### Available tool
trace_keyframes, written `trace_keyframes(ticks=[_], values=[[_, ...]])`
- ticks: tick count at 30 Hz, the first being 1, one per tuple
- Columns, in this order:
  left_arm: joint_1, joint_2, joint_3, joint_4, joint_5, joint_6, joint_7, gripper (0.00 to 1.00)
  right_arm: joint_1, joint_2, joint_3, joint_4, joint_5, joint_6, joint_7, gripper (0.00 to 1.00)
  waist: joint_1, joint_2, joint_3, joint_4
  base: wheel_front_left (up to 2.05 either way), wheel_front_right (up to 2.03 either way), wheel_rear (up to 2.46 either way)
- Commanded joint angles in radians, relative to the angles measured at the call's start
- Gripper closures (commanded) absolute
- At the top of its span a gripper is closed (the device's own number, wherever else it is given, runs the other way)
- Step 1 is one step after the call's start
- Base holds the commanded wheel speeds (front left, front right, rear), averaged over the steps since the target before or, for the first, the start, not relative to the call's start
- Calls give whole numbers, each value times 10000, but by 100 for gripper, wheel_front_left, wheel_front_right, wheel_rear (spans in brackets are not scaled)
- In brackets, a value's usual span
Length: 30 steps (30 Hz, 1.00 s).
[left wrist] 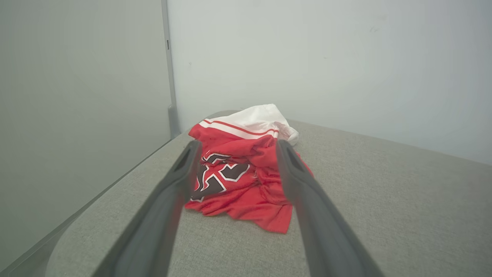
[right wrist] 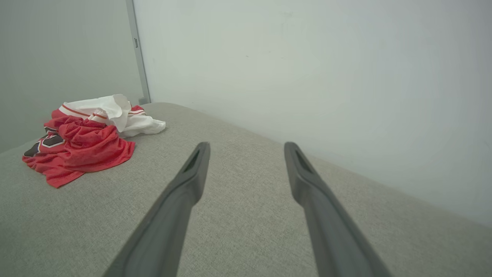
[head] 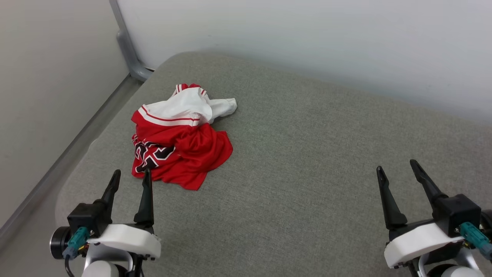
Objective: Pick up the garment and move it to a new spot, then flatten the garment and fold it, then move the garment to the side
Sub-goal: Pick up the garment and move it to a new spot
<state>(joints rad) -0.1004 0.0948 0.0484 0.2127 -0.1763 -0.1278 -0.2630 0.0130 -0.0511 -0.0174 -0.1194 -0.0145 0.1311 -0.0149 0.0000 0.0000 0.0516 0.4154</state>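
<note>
**Head view.** The shirt (head: 180, 142) is lying in a crumpled heap on the grey padded surface (head: 307, 161). It is sitting toward ten o'clock from the middle of the view, near the surface's rounded far-left corner. Its white part with red striping is lying at the twelve o'clock end of the heap. The red body is spreading toward six o'clock, with some black-and-white lettering showing at the eight o'clock edge.

I am holding my left gripper (head: 131, 172) at seven o'clock, its two dark fingers spread apart and pinching nothing. The tip of one finger is sitting just beside the shirt's near hem, but it is raised above the shirt, not touching. I am holding my right gripper (head: 396, 165) at five o'clock, likewise spread and empty, over bare padding and well apart from the shirt. A pale wall (head: 307, 34) is running behind the surface, and a grey metal rail (head: 128, 54) is standing at eleven o'clock.

**Left wrist view.** My spread fingers are framing the shirt, which is lying at twelve o'clock with its lettering facing the camera.

**Right wrist view.** The shirt is lying at ten o'clock, well away from my open, empty fingers.
</note>
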Motion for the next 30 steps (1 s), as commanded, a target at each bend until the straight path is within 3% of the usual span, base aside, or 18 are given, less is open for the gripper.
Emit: trace_keyframes(ticks=[1,5,10,22,30], values=[[-342,25,23,141,-105,-15,-27,0,-225,13,-5,-123,-125,-7,54,0,0,0,351,-102,0,0,0],[-1296,278,-31,825,-546,-26,22,0,-468,13,-26,-386,-439,-7,282,0,0,0,977,-310,0,0,0],[-2776,1051,-268,1588,-1477,-35,816,0,-828,13,14,-693,-726,-7,471,0,0,0,1758,-695,0,0,0],[-5434,3145,-1552,3513,-3948,-36,4345,0,-1755,11,204,-1013,-1325,-7,639,0,0,0,3653,-1491,0,0,0],[-6084,3895,-2452,4606,-5186,-27,6430,0,-2123,10,190,-1098,-1448,-7,621,0,0,0,4399,-1690,0,0,0]])
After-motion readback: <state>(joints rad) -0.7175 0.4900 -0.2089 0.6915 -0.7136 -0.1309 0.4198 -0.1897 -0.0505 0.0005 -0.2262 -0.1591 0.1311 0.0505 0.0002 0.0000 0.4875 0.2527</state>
